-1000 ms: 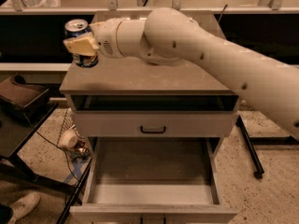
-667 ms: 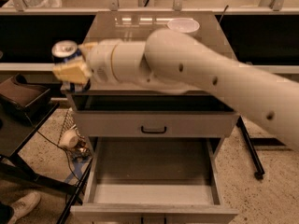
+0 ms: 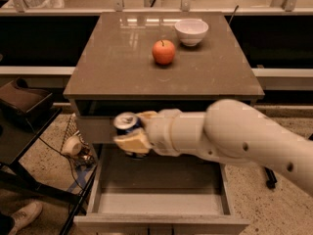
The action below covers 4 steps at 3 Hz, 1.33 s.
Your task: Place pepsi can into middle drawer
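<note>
On the brown table (image 3: 117,62) we see an apple (image 3: 163,52) and a white bowl (image 3: 191,32)
Below its front edge, our claw (image 3: 131,133) grips the pepsi can (image 3: 126,121), held above the left back part of the open middle drawer (image 3: 166,182)

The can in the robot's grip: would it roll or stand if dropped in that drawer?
Probably stiff: the gripper, above the open drawer, clamps the can with no visible crushing. Being round-sided, it would likely roll on the flat drawer floor if it lands sideways. Its flat end should let it stand if set upright.
</note>
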Tool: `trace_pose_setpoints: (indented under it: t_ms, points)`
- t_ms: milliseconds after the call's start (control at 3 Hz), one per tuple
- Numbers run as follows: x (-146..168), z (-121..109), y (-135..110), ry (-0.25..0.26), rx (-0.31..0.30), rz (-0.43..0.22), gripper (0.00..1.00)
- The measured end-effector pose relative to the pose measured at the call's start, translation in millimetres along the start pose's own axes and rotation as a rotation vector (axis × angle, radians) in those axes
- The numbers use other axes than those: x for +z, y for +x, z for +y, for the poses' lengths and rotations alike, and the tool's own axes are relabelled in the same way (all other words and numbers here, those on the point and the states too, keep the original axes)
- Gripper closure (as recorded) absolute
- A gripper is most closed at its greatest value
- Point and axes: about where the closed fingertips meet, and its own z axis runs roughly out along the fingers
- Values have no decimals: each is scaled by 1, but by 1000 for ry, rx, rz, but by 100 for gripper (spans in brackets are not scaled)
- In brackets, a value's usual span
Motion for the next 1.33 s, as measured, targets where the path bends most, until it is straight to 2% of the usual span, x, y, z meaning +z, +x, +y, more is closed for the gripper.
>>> trace_pose_setpoints:
  t_ms: [333,667,1000,1333]
  points:
    - [-14,-75,113,132,55,96,100]
    - [9,-118,171,121,87,106,100]
    - [12,-116,168,115,79,107,100]
    - [38,-90,201,50,67,32,100]
